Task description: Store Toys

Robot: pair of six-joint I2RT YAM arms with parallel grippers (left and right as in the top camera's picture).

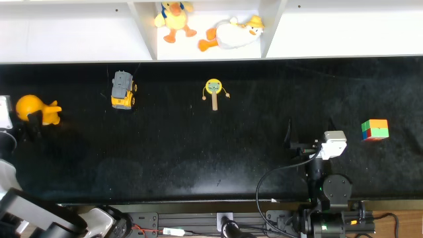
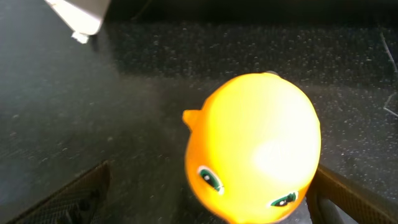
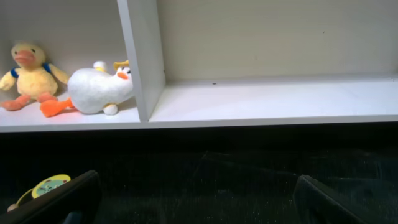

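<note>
A: Currently straddling the orange duck (image 2: 255,146) at the far left of the surface (image 1: 198,152) with the left hand (image 2: 211,196), spread wide, gripping nothing.
B: Risking a squirt-out: closing off-centre on that round, smooth head, probably popping it sideways.
A: Holding the right hand (image 3: 199,202) wide open too, carrying nothing, facing the shelf (image 3: 261,99).
B: Also risking a drop en route if pinching too shallow.

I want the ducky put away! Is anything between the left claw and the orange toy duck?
Nothing visible does. The round orange toy duck sits on the black table, right between the open fingers of the left claw.
</note>
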